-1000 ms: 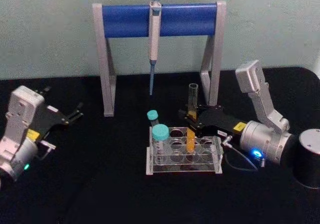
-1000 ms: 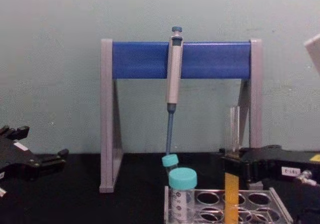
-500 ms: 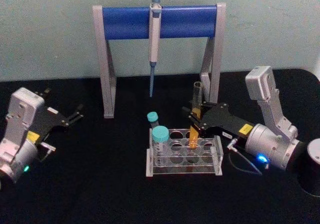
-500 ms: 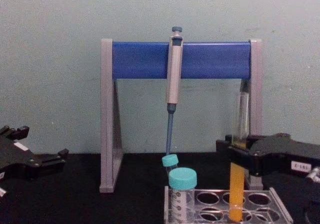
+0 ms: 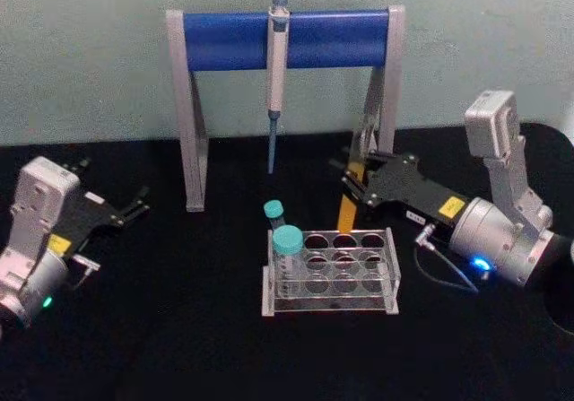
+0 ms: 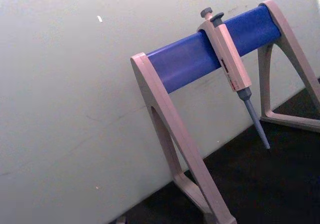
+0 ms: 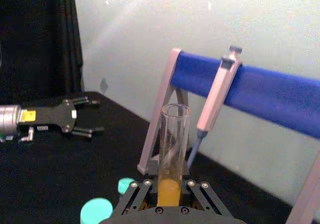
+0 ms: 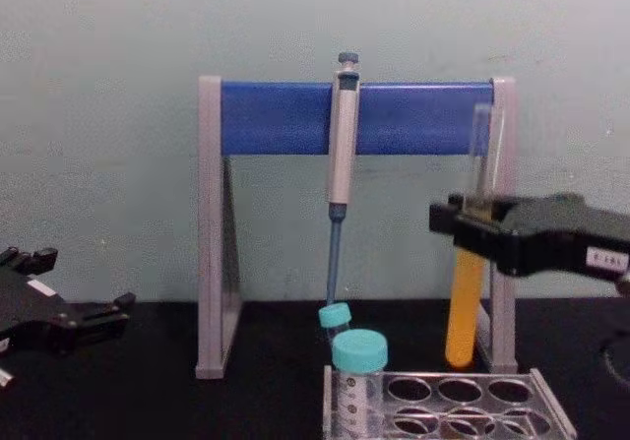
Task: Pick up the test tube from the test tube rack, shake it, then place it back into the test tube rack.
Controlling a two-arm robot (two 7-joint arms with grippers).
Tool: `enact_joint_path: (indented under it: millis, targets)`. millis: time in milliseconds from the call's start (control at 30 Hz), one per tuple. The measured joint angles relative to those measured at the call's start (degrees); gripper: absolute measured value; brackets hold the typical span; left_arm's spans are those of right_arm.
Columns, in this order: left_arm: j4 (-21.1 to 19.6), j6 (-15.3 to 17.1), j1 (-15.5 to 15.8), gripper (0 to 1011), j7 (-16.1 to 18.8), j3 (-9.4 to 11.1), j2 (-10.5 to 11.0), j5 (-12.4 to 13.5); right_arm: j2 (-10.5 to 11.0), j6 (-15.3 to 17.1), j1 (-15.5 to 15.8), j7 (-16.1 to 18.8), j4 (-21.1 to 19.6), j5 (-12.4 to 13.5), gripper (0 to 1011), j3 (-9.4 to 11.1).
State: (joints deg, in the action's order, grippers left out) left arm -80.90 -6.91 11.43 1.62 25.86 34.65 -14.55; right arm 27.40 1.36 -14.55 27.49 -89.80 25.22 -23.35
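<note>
My right gripper is shut on the test tube, a slim clear glass tube with orange-yellow liquid in its lower half. In the chest view the test tube hangs upright in the right gripper, its round bottom just behind the back edge of the test tube rack. The right wrist view shows the test tube upright between the fingers of the right gripper. The pale test tube rack sits mid-table. Far to the left, my left gripper rests open above the table.
Two teal-capped vials stand in the rack's left holes. Behind the rack is a blue-and-grey pipette stand with a pipette hanging from its bar; its right leg is close behind the lifted tube.
The right gripper has lifted the test tube straight up until it left its rack hole, and has drawn back towards the stand's right leg. The left arm has stayed still.
</note>
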Motion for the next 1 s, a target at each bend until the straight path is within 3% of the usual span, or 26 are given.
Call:
enact_joint_path:
  millis: [733,1000]
  targets:
    - [0.0,0.0,0.0,1002,0.0,0.0,0.0,0.0,-1.97,-0.28,-3.51,0.17,2.35,-0.09,232,-0.37]
    - [0.0,0.0,0.0,1001,0.0,0.0,0.0,0.0,-0.87,0.29,-2.28,-2.01,1.34,-1.03,232,1.41]
